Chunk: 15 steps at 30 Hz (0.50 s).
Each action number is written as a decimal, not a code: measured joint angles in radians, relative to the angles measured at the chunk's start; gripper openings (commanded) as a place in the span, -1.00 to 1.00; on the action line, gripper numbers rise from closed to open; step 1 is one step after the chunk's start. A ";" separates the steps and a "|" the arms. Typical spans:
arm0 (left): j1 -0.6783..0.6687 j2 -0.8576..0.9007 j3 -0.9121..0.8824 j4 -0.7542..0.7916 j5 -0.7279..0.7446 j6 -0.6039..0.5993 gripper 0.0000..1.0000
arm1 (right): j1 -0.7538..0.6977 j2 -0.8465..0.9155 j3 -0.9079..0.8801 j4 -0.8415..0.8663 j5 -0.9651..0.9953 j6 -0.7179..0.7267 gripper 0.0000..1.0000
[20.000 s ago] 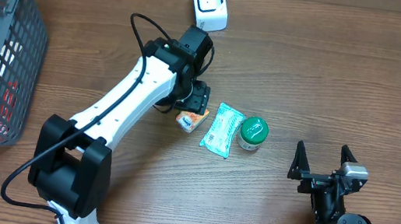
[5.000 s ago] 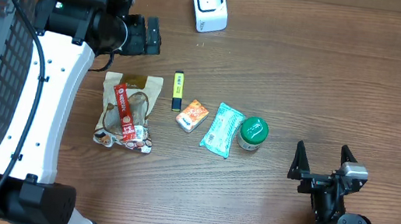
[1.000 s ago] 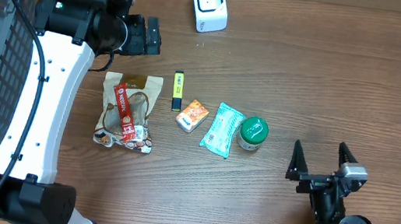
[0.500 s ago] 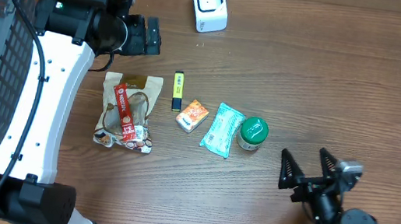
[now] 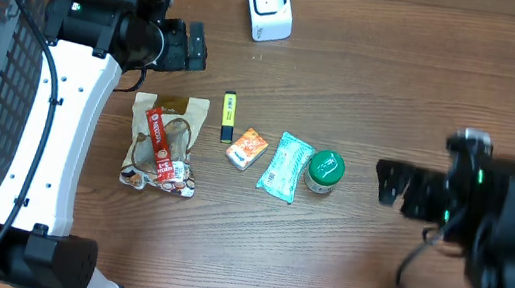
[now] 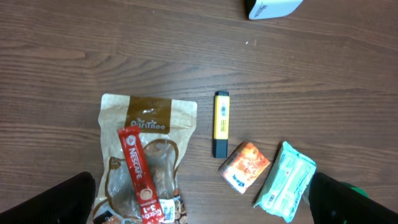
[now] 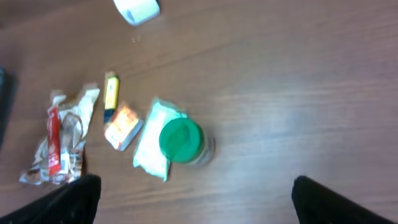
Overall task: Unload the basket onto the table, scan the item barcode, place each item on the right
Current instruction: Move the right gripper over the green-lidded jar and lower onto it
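Jar (image 5: pixel 325 171) with the green lid looks like my pick. It stands upright at the three o'clock end of the row, just beside the mint packet (image 5: pixel 284 167). My right tool (image 5: pixel 385 182) hangs at its three o'clock, fingers spread wide. I'd clamp below the lid, lift straight, then face the label to the scanner (image 5: pixel 269 5) at eleven o'clock. Left tool (image 5: pixel 195 47) gapes, holding nothing.
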 measured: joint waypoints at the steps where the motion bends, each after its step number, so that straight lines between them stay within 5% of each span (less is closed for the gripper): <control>1: 0.000 0.000 0.000 0.000 0.000 0.000 1.00 | 0.000 0.059 0.059 -0.041 -0.006 -0.001 1.00; 5: 0.000 0.000 0.000 0.000 -0.001 0.000 1.00 | 0.000 0.251 0.217 -0.092 -0.088 -0.005 1.00; 8: 0.000 0.000 0.000 0.000 -0.001 0.000 0.99 | 0.000 0.353 0.240 -0.098 -0.160 -0.014 0.39; 15: 0.000 0.000 0.000 0.000 -0.001 0.000 1.00 | 0.033 0.483 0.220 -0.130 -0.203 0.039 0.42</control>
